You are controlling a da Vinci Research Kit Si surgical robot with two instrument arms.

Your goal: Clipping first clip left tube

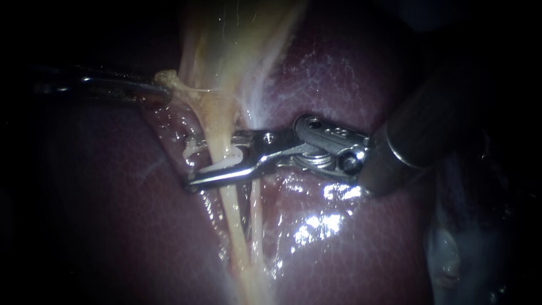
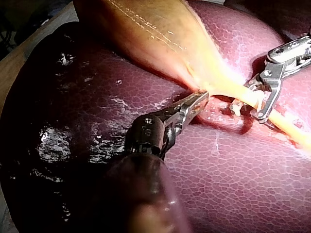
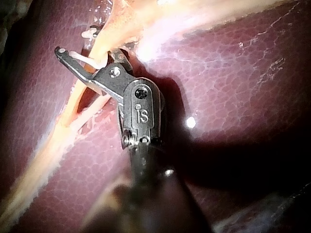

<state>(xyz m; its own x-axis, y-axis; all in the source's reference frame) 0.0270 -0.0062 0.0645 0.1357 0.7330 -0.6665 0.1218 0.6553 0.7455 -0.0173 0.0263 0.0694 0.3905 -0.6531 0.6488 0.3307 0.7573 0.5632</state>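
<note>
The left tube [image 1: 231, 220], pale yellow, runs down from the gallbladder [image 1: 237, 34] over the liver [image 1: 350, 237]. A thinner right tube [image 1: 257, 214] lies beside it. My right instrument [image 1: 189, 164] reaches across both; its two metal jaws stand a little apart around the left tube and hold a white clip [image 1: 223, 164] that wraps it. The right wrist view shows the clip [image 3: 82, 59] against the tube [image 3: 104, 48]. My left instrument [image 1: 161, 85] is shut on a tag of yellow tissue [image 1: 169, 78] at the gallbladder's narrow end, as the left wrist view confirms [image 2: 201, 96].
Dark red liver [image 2: 73, 97] surrounds the tubes on all sides, wet and glinting under the right instrument. In the left wrist view the gallbladder [image 2: 146, 34] spreads wide beyond the left instrument's jaws. A pale fold of tissue [image 1: 446, 254] sits at the lower right.
</note>
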